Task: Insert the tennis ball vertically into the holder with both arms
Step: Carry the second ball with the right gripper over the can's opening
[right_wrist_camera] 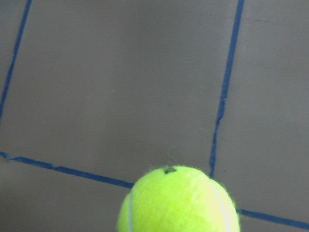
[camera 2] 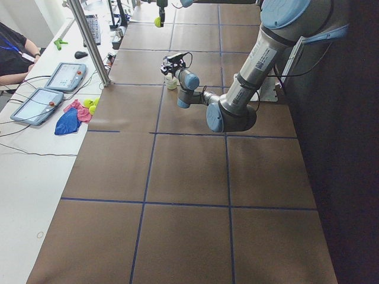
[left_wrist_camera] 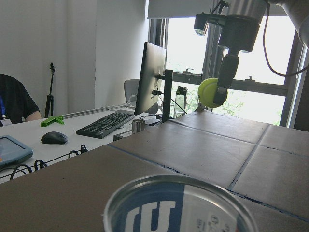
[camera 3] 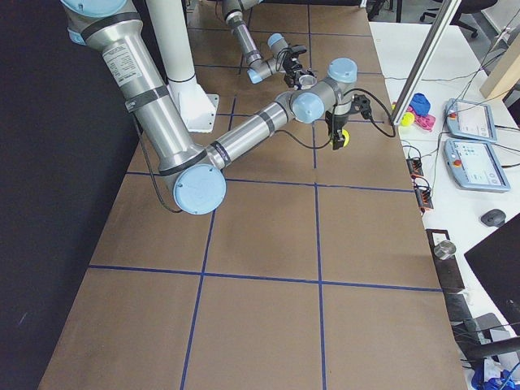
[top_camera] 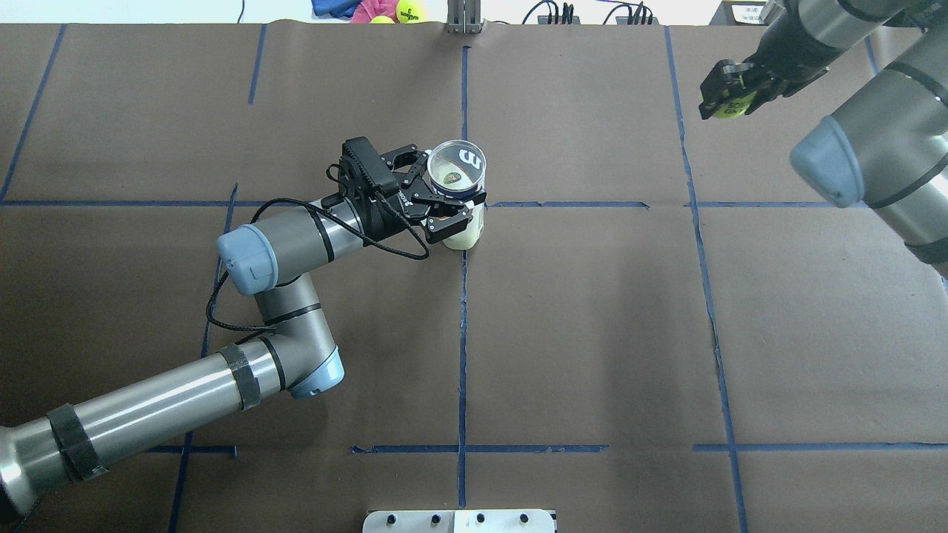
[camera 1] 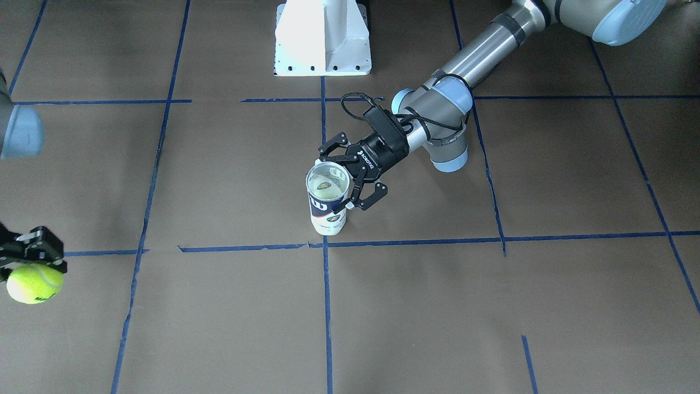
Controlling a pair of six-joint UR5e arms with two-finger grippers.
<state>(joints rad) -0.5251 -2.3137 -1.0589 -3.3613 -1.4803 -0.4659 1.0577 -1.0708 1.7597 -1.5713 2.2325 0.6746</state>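
Done: left gripper [top_camera: 444,190] seemingly clamped on upright can [top_camera: 466,159]; right gripper [top_camera: 730,102] grasping ball [top_camera: 735,111] | ball at can's 2 o'clock, well apart | left: carry over, insert.

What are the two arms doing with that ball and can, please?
The left gripper grips the clear plastic can with a navy and white label, standing upright on the brown table. The right gripper holds the fuzzy yellow-green tennis ball aloft, far to one side, not yet over the can.

Lab: taped table [top_camera: 592,333], teach pendants [camera 2: 65,76], monitor [left_wrist_camera: 149,79].
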